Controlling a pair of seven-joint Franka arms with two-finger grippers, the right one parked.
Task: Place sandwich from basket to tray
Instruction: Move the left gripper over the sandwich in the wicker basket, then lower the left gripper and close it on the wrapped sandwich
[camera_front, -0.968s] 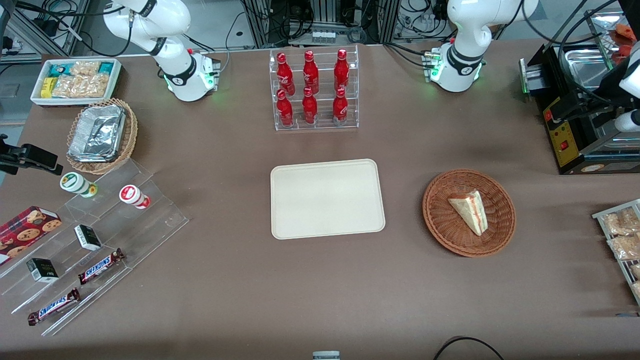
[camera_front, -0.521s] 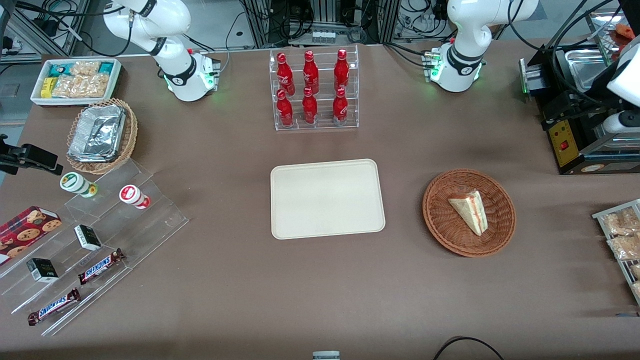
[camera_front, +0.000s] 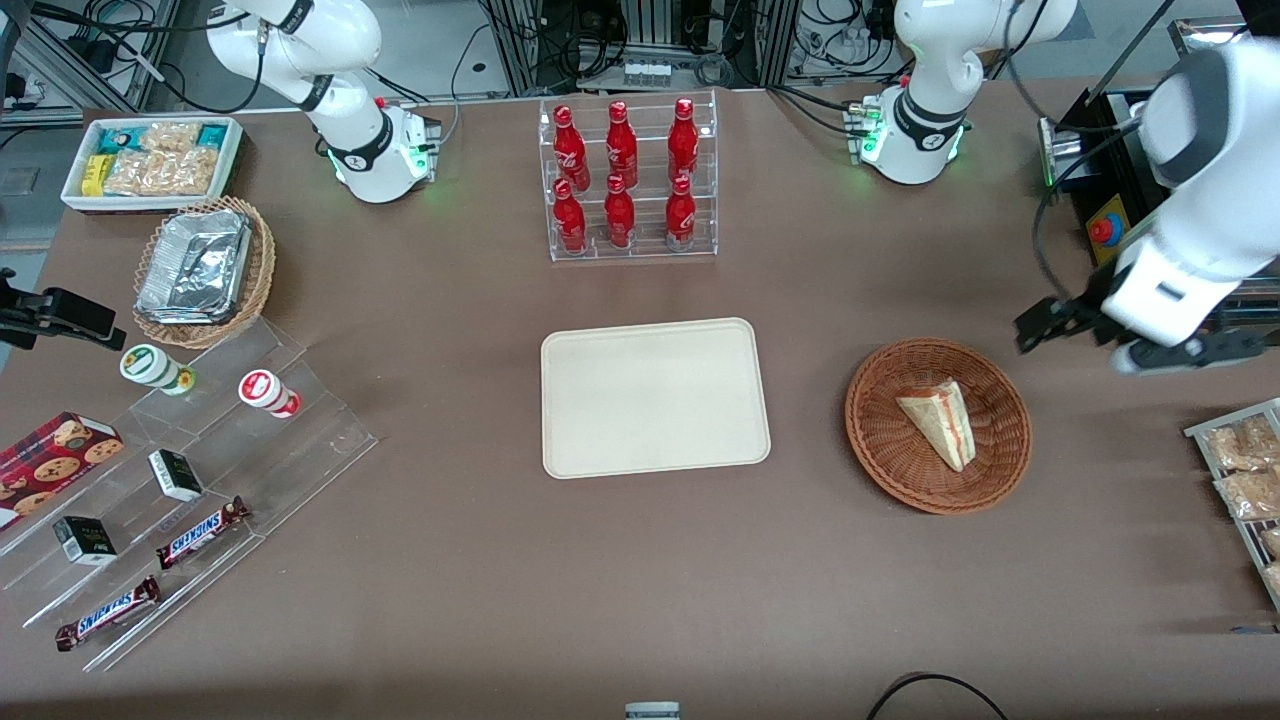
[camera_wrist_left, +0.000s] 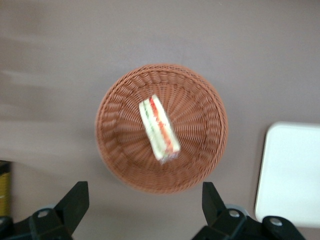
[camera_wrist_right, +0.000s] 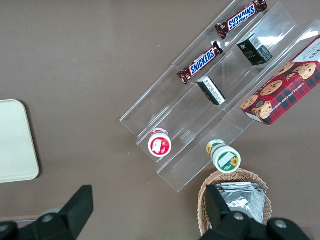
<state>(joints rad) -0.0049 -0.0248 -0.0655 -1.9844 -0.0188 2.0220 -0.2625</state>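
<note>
Brown tabletop (camera_front: 480, 560) everywhere, pretty cluttered setup. Starting with the sandwich (camera_front: 940, 421): it's lying in the basket (camera_front: 880, 440), a pale wedge with the red filling edge facing up, sitting roughly in the middle of the weave, in the right half of the front frame. From the wrist camera the sandwich (camera_wrist_left: 159, 127) looks a bit smeared, but you can make out red and green stripes along its cut edge, and the basket (camera_wrist_left: 200, 100) is round and reddish-brown.

Just beside the basket, toward the parked arm's end, is the tray (camera_front: 655, 396), cream coloured and bare, not touching the basket. The wrist view catches one rounded edge of the tray (camera_wrist_left: 292, 175).

The gripper (camera_front: 1060, 325) hangs above the table at the right of the front frame, near the basket's rim but not over the sandwich. Its two black fingers (camera_wrist_left: 75, 202) are spread wide apart with nothing between them.

Farther from the front camera than the tray, at top centre, there's a clear rack of red bottles (camera_front: 625, 175).
</note>
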